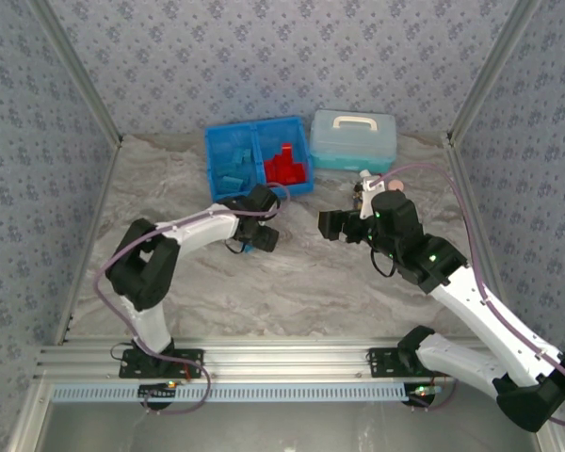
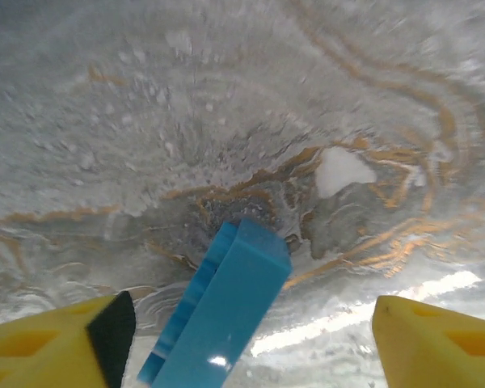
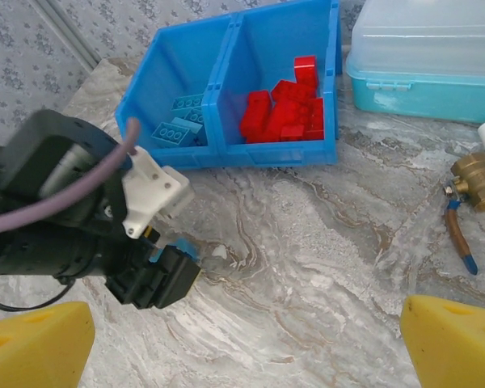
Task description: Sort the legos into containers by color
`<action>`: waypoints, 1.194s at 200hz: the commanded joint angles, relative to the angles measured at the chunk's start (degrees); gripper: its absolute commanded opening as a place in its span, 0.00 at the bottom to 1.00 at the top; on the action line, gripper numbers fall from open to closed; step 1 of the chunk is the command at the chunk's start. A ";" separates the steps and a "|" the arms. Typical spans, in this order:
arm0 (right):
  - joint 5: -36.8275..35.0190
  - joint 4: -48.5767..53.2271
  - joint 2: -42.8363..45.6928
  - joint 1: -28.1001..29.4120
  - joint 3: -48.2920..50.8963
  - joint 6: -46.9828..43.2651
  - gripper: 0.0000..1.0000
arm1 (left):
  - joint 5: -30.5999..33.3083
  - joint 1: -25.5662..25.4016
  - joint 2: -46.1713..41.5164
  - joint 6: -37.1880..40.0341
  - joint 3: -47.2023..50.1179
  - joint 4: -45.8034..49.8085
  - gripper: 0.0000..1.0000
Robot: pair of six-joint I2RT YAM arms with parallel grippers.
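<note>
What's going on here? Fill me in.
Legos are being sorted by colour into a blue tray: light blue bricks lie in its left compartment, red ones in the right. The left gripper is down at the table, jaws open around one loose blue brick. The right gripper hangs open and empty nearby.

One tray (image 3: 250, 153), one lidded case (image 3: 424, 48), one brass fitting (image 3: 477, 178).

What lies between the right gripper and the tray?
Bare table, plain in the right wrist view, from right gripper to tray.
</note>
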State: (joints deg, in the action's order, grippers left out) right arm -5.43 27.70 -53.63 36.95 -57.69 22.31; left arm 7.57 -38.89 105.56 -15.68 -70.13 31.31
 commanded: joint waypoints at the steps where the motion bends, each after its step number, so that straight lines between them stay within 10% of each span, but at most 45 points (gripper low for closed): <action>1: -1.63 0.69 1.45 0.44 -1.57 0.79 1.00 | -2.62 0.22 2.19 2.86 -0.88 0.87 0.61; 73: -1.22 -0.29 -0.19 0.74 -2.07 0.92 1.00 | 2.06 0.92 -2.18 -2.86 -0.22 -0.34 0.17; 143: -1.07 -1.51 -1.31 0.89 -1.82 0.99 1.00 | 6.45 12.66 -3.89 -6.52 -16.54 -2.36 0.20; 239: -0.71 -1.86 -2.80 0.76 -2.09 0.54 1.00 | 8.93 19.95 35.98 -3.65 -72.10 17.69 0.34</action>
State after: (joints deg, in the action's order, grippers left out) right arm -5.80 26.37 -56.05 37.54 -57.71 22.72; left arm 15.35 -19.66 135.02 -20.45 -130.72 38.89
